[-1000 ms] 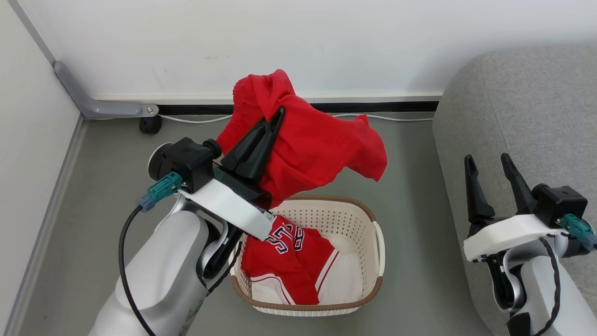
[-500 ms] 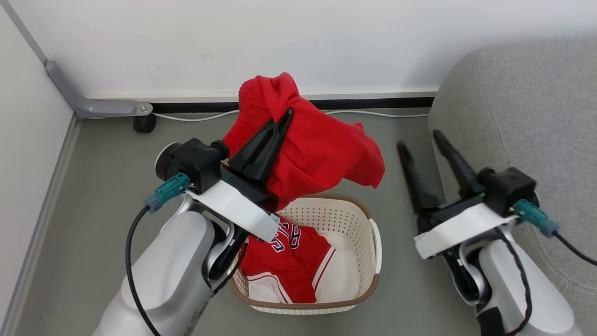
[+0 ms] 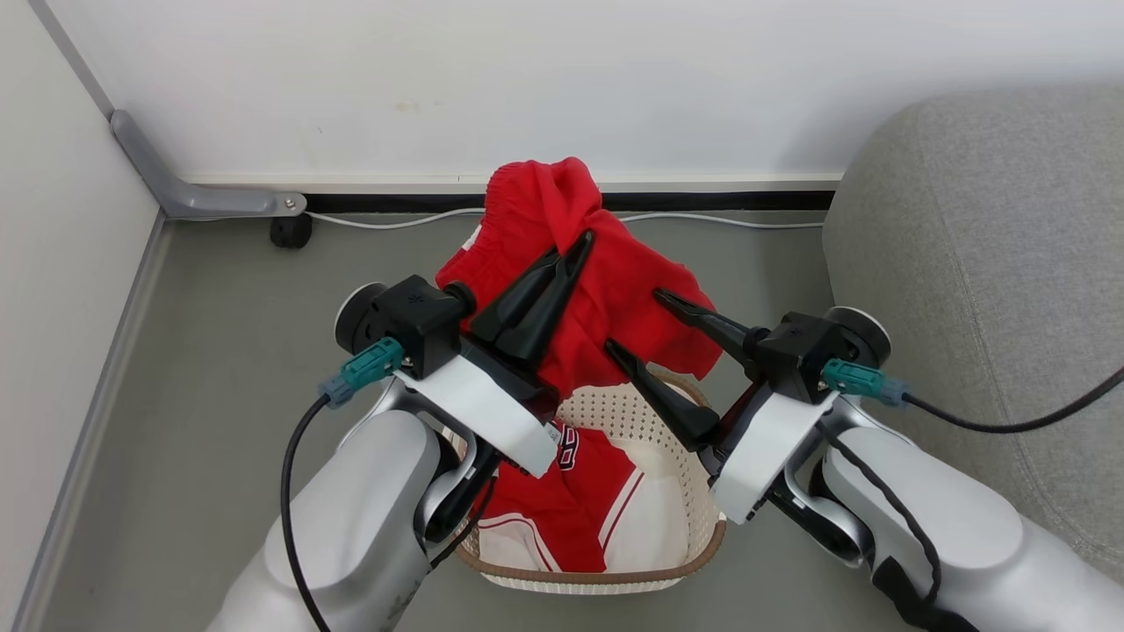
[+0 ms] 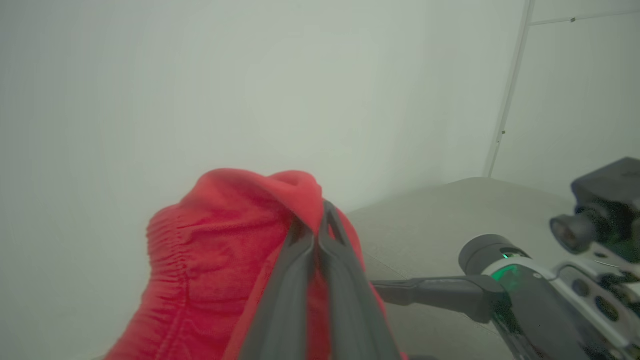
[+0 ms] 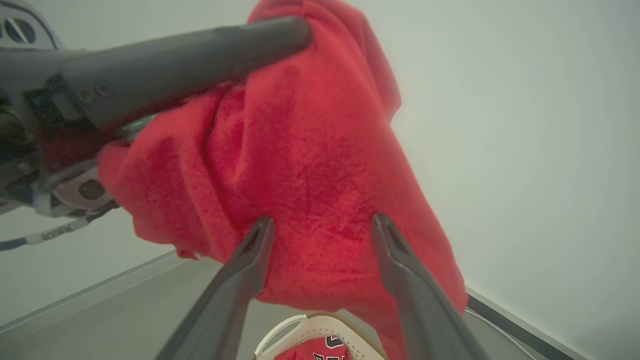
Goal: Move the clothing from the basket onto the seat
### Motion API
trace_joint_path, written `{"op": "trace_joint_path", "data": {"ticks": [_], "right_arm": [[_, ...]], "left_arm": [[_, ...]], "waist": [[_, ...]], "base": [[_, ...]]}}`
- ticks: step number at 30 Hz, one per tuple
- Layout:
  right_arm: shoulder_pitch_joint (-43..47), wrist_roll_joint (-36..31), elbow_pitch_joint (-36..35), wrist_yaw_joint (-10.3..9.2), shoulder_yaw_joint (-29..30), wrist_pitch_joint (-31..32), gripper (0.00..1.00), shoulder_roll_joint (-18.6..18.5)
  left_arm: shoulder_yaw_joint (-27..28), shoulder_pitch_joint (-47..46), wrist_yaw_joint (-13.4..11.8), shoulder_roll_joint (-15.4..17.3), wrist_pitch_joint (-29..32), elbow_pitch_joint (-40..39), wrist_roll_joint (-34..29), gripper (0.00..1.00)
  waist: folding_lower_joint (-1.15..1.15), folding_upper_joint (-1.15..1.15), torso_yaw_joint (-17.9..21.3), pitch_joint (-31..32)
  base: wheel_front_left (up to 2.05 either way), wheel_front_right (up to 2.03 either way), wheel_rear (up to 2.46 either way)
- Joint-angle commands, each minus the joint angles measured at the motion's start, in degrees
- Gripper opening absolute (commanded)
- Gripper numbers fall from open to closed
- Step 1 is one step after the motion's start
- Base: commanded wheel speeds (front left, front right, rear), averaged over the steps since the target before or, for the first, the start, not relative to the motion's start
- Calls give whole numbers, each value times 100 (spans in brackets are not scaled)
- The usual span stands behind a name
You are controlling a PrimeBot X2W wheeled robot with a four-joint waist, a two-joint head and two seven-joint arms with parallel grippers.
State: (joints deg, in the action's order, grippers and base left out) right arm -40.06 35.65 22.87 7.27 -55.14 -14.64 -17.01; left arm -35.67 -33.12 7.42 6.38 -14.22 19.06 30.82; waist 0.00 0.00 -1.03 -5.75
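Note:
My left gripper is shut on a plain red garment that hangs above the basket. In the left wrist view the shut left gripper pinches a fold of this red garment. My right gripper is open, and its fingers reach the cloth's lower right edge. In the right wrist view the right gripper is spread just before the hanging red garment. Inside the basket lie a red numbered jersey and a white piece. The grey seat is at the right.
A white wall with a dark skirting runs behind, and a white cable lies along it. A grey bracket and a black caster sit at the back left. The floor is grey.
My right arm has swung left from the seat's side to the hanging red garment, its jaws still open. The left gripper holds the garment slightly lower and further right. The camera has shifted a little.

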Motion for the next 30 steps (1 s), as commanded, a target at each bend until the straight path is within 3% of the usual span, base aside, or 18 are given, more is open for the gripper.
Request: {"op": "trace_joint_path", "data": {"ticks": [1,14,25,26,27,30], "right_arm": [[-200,124,11,22,-118,-35,100,-13],[-840,490,1126,22,-720,-35,100,577],[-996,432,964,22,-803,-36,100,591],[-984,428,940,22,-805,-36,34,573],[-974,426,922,22,-810,-36,0,555],[-940,437,894,22,-726,-36,0,528]], "left_arm": [[133,-315,0,62,-58,-134,45,0],[-468,-335,5,-89,-73,-179,224,0],[-515,-368,6,-63,-76,-133,373,0],[-507,-367,6,-60,-77,-132,376,0],[-500,-364,6,-58,-77,-133,377,0],[-466,-347,6,-59,-77,-130,371,0]], "waist": [[0,0,-30,10],[0,0,-304,100],[0,0,-320,31],[0,0,-309,22],[0,0,-296,12],[0,0,-255,-14]], "base": [[0,0,0],[0,0,0],[0,0,0],[0,0,0],[0,0,0],[0,0,0]]}}
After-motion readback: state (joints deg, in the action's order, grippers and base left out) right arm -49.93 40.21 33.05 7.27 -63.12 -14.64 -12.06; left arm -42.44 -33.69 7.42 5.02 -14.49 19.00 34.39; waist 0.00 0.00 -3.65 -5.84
